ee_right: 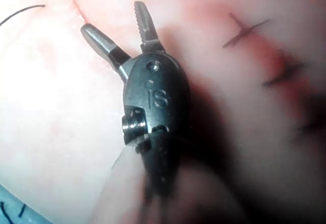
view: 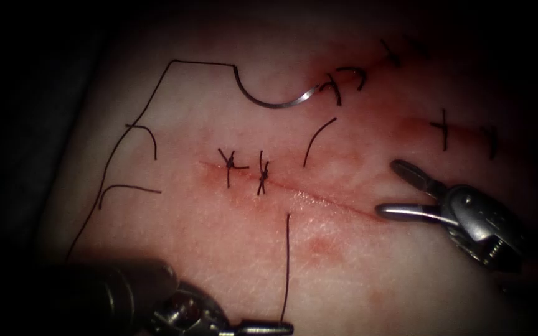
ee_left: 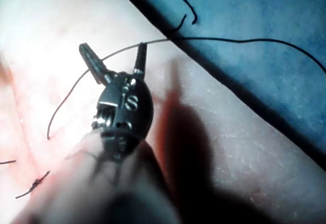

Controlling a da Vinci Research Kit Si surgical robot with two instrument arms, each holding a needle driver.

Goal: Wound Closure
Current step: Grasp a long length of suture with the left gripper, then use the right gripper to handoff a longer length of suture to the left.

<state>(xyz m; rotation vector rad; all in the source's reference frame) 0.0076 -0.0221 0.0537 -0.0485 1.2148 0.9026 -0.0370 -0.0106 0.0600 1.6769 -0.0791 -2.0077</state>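
endoscope view, tissue: the tissue carries a cut running from left of centre toward the right, with two knotted stitches across its left part and red fluid staining around it.
endoscope view, needle: the needle lies flat on the tissue above the cut, not in the tissue and held by neither tool; its thread runs off to the left and down toward the lower left.
endoscope view, right hand: the right hand sits at the right end of the cut, jaws spread, holding nothing.
endoscope view, left hand: the left hand is at the lower edge; a strand rises from its tip, and i cannot tell here how its jaws stand.
left wrist view, left hand: the left hand has its jaws spread, with the thread passing between them, not pinched.
right wrist view, right hand: the right hand is spread wide over the tissue, empty.
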